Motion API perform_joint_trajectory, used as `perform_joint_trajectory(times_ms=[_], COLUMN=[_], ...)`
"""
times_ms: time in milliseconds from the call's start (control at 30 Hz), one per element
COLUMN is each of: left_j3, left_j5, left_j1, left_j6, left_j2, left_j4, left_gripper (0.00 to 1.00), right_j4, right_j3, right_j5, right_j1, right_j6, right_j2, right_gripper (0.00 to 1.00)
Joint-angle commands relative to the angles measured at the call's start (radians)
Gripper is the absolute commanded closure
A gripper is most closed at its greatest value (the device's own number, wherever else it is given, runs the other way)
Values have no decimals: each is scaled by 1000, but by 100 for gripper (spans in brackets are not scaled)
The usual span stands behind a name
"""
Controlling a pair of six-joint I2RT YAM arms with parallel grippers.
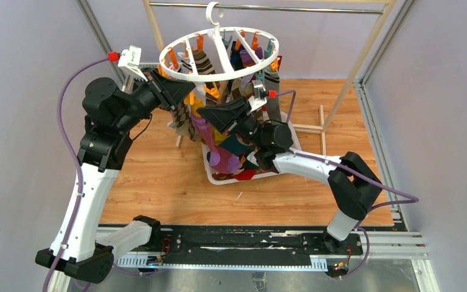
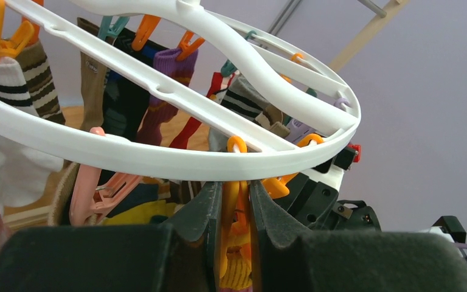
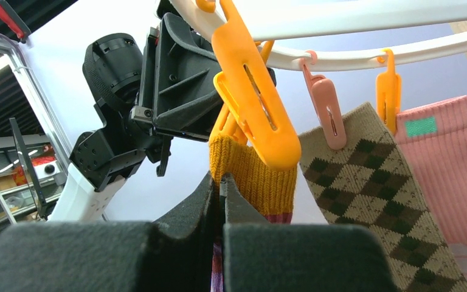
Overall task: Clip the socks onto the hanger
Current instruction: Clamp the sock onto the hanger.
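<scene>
The white round hanger [image 1: 219, 74] hangs by its hook from the rail, with several socks [image 1: 202, 59] clipped on. My left gripper [image 2: 236, 201] is shut on an orange clip [image 2: 234, 204] under the ring's [image 2: 158, 159] near rim. My right gripper [image 3: 220, 182] is shut on a sock with a yellow cuff [image 3: 255, 173] and purple stripes, and holds the cuff up against that orange clip [image 3: 252, 97]. A brown argyle sock [image 3: 365, 182] and a pink sock [image 3: 450, 170] hang beside it. In the top view both grippers [image 1: 185, 97] [image 1: 210, 114] meet under the ring's front.
A white basket [image 1: 219, 177] with several loose socks sits on the wooden table under the hanger. The wooden-poled rack with its metal rail [image 1: 267, 8] stands at the back. A pink clip [image 3: 325, 112] and another orange clip [image 3: 388, 85] hold the neighbouring socks.
</scene>
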Motion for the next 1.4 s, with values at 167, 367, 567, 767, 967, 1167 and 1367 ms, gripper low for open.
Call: perform_joint_trajectory(times_ms=[167,367,567,767,967,1167,1367], left_j3=[-1,-5,-10,-27,-35,-40,-40], left_j5=[89,94,104,151,174,193,210], left_j1=[-4,-4,-4,-2,-1,14,22], left_j6=[-15,-22,-30,-79,-86,-112,-116], left_j2=[-6,-6,-10,-11,-11,-10,-16], left_j4=[8,14,28,88,94,110,111], left_gripper=[100,100,100,100,100,100,100], right_j4=[76,80,100,118,117,118,117], right_j3=[35,40,69,123,135,140,131], right_j5=[-12,-24,-65,-116,-113,-113,-77], right_j1=[-17,-17,-17,-10,-10,-11,-23], right_j6=[33,39,102,168,178,183,189], right_j2=[16,22,59,104,103,109,110], right_gripper=[100,100,100,100,100,100,100])
